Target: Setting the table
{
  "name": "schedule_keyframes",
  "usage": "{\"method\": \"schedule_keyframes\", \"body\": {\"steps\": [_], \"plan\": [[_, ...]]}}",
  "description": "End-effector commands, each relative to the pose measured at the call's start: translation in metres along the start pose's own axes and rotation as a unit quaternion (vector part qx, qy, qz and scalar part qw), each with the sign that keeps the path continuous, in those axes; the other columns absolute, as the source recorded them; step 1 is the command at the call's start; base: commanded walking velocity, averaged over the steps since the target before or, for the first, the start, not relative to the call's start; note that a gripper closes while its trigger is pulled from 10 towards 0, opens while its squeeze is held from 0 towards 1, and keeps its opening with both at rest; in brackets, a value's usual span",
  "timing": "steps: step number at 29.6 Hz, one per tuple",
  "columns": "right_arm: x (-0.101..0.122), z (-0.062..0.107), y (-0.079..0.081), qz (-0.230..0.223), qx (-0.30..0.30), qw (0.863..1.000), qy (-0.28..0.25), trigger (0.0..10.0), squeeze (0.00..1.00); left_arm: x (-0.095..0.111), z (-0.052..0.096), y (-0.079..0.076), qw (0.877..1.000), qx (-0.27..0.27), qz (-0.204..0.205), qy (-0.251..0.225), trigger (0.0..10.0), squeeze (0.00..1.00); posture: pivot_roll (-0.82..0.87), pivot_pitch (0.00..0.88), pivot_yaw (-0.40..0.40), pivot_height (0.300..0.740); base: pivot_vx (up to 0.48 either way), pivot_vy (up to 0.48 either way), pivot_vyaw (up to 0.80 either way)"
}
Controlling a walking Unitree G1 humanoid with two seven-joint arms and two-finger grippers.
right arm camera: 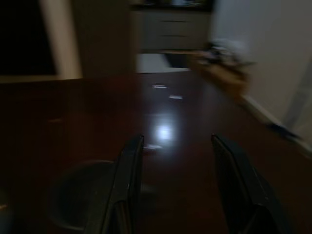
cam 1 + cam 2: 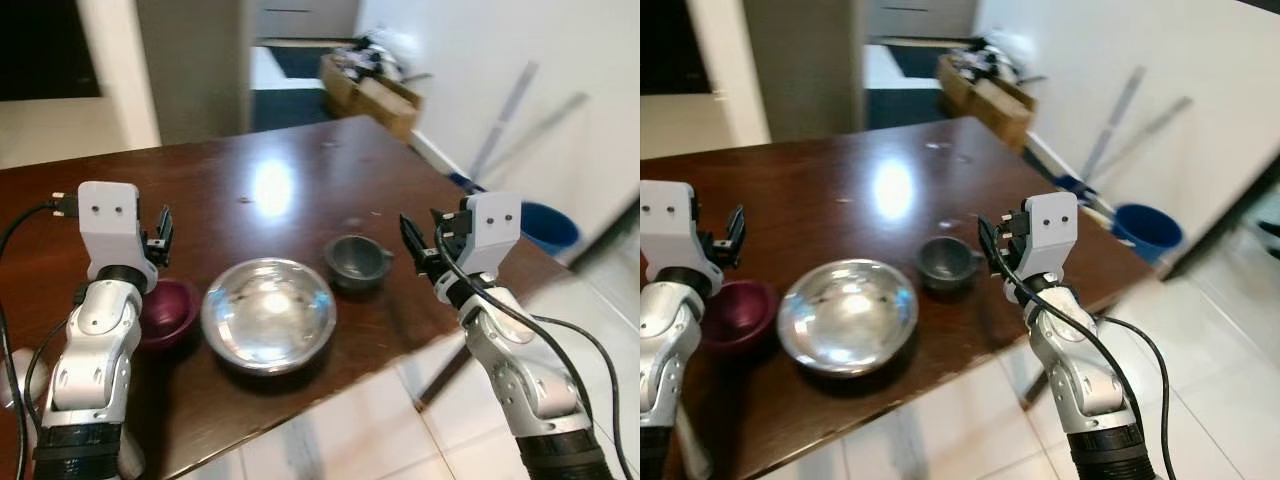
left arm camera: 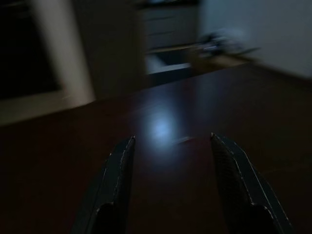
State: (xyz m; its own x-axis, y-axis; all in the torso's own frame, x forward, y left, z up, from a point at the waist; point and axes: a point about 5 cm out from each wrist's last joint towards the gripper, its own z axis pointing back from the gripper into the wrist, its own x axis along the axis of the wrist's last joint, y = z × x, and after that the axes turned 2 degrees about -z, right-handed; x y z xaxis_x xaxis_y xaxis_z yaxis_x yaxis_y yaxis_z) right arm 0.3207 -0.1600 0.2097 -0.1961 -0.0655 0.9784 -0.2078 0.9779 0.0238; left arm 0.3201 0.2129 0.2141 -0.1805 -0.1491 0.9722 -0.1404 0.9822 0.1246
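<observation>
Three bowls stand in a row near the front edge of the dark wooden table [image 2: 300, 160]: a maroon bowl [image 2: 168, 310] on the left, a large shiny steel bowl [image 2: 268, 312] in the middle, and a small dark grey bowl [image 2: 357, 259] to its right. My left gripper [image 2: 160, 238] is raised just above the maroon bowl, open and holding nothing. My right gripper [image 2: 415, 245] hovers beside the grey bowl on its right, also open and empty. The grey bowl [image 1: 80, 197] appears dimly beside the right fingers [image 1: 127, 185].
The table's front edge runs diagonally above a white tiled floor [image 2: 350, 430]. A cardboard box [image 2: 368, 95] of clutter sits by the far wall, and a blue bucket [image 2: 548, 227] stands on the floor to the right. The far half of the table is bare.
</observation>
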Motion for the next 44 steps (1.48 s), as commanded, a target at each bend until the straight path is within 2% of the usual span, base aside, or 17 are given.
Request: {"method": "schedule_keyframes", "body": {"steps": [1, 19, 44], "plan": [[-0.002, 0.002, -0.007, -0.002, -0.014, 1.0, 0.006, 10.0, 0.0, -0.001, -0.002, -0.008, 1.0, -0.012, 0.008, -0.002, 10.0, 0.0, -0.08, 0.0, -0.036, 0.74, 0.0, 0.0, -0.8], [-0.002, 0.001, -0.004, -0.005, -0.007, 1.0, 0.007, 10.0, 0.0, 0.0, -0.005, -0.017, 1.0, -0.019, 0.016, -0.006, 10.0, 0.0, -0.08, 0.0, -0.035, 0.74, 0.0, 0.0, -0.8], [-0.001, -0.001, -0.003, -0.002, -0.004, 1.0, 0.002, 10.0, 0.0, 0.003, -0.009, -0.02, 0.999, -0.025, 0.022, -0.013, 10.0, 0.0, -0.08, 0.0, -0.03, 0.74, 0.0, 0.0, -0.8]]}}
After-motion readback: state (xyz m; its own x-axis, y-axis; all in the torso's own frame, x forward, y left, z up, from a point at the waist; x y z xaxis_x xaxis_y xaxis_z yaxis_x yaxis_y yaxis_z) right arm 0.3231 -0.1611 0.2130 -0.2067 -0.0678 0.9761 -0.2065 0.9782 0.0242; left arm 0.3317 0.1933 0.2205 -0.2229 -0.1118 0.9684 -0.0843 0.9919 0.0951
